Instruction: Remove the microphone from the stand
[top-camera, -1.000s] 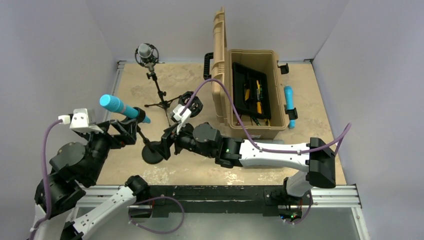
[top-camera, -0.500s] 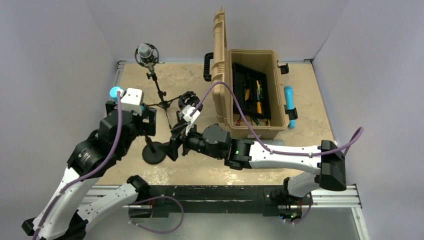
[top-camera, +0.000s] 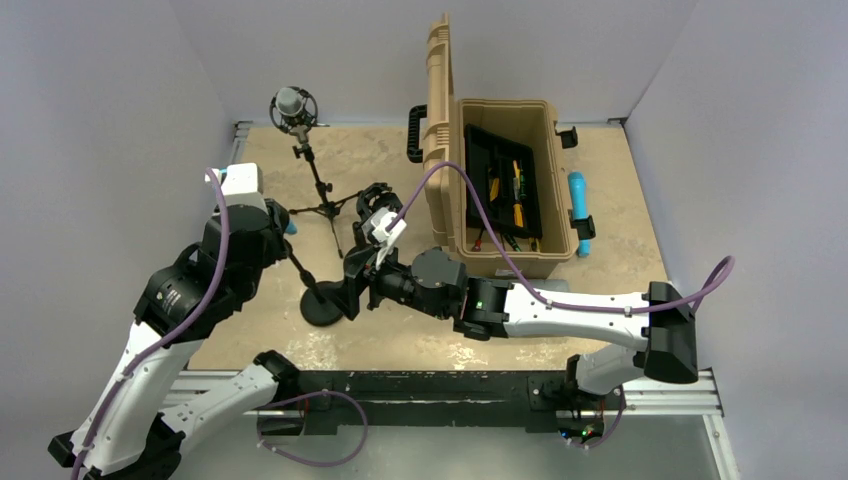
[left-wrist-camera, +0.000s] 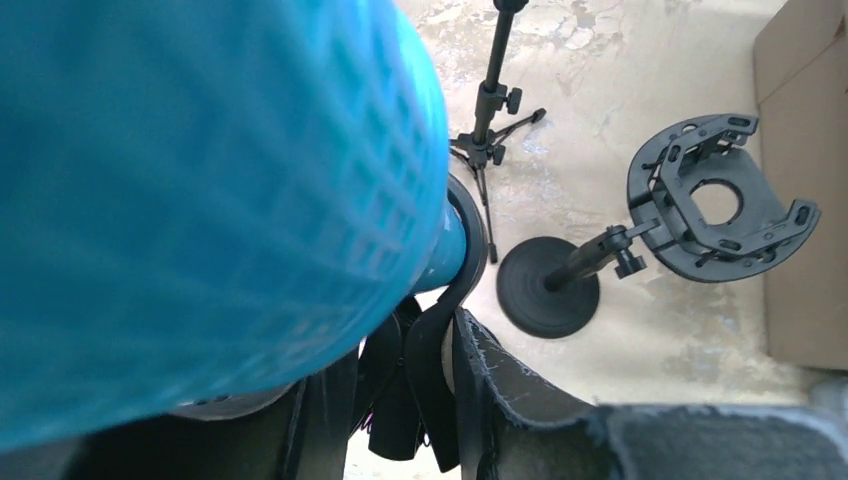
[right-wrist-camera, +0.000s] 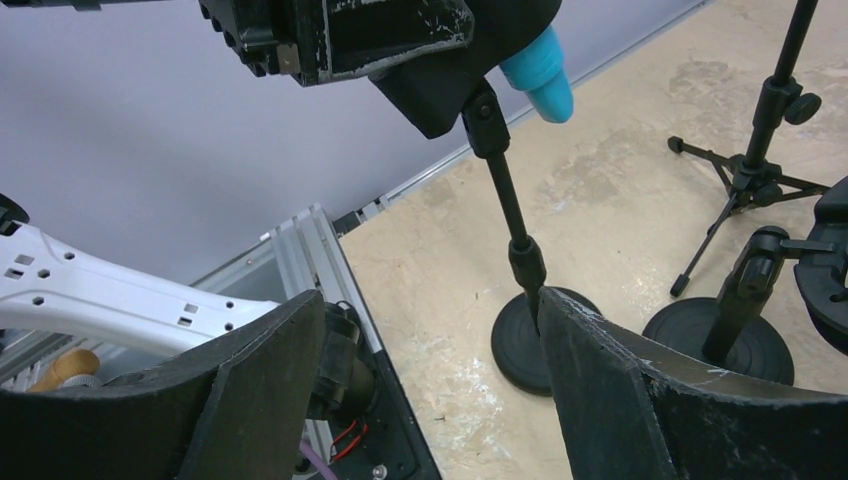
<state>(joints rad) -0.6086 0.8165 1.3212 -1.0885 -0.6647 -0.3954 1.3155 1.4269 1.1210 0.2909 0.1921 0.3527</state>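
**Trainee:** Where is the microphone (left-wrist-camera: 200, 180) located, and how is it held?

**Engineer:** It is seated in the clip (left-wrist-camera: 472, 235) at the top of the stand (right-wrist-camera: 508, 215). This places it above the left half of the tabletop (top-camera: 350, 150), nearer the left edge than the toolbox (top-camera: 505, 190). The left gripper's fingers are closing around the clip, not the body.

**Trainee:** Why is the right gripper (right-wrist-camera: 430, 320) positioned beside the stand?

**Engineer:** Its jaws are spread, and the pole is set between them well above the round base (right-wrist-camera: 535, 352). Contact between a finger and the pole cannot be confirmed. The position is judged to be a brace, since the stand could be dragged or tipped when the microphone is pulled.

**Trainee:** How is the microphone oriented?

**Engineer:** The long axis is tilted, not upright. The meshed head is raised and directed toward the left edge of the tabletop. The narrow tail is directed downward and toward the middle, and it protrudes below the clip. Withdrawal is therefore expected to be made head-first, upward and to the left along that axis.
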